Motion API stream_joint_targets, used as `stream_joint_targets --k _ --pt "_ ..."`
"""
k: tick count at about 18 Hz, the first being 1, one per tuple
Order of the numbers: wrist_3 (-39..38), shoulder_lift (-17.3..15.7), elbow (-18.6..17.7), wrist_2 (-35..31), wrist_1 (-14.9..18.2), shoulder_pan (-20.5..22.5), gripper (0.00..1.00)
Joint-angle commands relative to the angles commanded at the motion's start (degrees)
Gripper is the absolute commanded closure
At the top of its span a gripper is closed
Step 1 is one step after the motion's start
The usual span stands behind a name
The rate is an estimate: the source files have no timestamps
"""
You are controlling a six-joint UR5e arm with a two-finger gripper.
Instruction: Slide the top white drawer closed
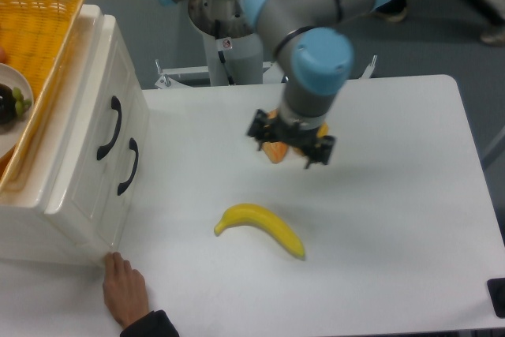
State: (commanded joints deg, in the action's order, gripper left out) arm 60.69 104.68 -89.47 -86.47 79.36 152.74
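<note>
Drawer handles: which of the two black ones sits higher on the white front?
The handle of the top white drawer, farther from the banana; the lower handle sits nearer it.

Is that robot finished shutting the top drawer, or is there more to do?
It looks finished: the top white drawer sits flush with the cabinet front, no gap showing. The gripper holds nothing and hangs over the table, away from the drawer. Nothing appears left.

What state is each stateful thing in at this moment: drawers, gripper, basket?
top white drawer: closed, front flush.
lower white drawer: closed.
gripper: empty, above the table, apart from the drawers; opening unclear.
yellow basket: on the drawer unit, holding a plate.
</note>
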Motion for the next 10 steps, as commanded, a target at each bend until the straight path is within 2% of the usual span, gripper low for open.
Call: stream_joint_targets --k 2,4,8,10 --pt "8.4 -0.2 0.3 -1.3 0.0 3.1 0.00" --pt "13.4 -0.2 0.4 -1.3 -0.1 5.7 0.00" --pt "17.6 -1.0 0.7 -1.2 -0.1 9.5 0.00" --pt "17.7 -0.9 0.5 -1.2 -0.1 9.9 0.00"
